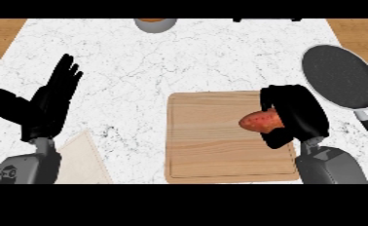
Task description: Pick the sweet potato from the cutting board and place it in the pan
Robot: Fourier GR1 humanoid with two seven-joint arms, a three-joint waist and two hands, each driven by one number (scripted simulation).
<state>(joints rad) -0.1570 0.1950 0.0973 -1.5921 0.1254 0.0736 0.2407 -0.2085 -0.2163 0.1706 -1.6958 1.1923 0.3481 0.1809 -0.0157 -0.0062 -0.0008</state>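
Beside pan [336, 76], sweet potato [260, 121] within right robot hand [298, 113]

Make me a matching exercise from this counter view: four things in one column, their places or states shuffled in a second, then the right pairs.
Things:
1. sweet potato
2. pan
3. left hand
4. cutting board

Places or states:
A. dark and round, at the counter's right edge
B. open, fingers straight, at the view's left
C. held in the curled fingers of the right hand
D. pale wood, lying flat in front of the robot

Pairs: 1-C, 2-A, 3-B, 4-D
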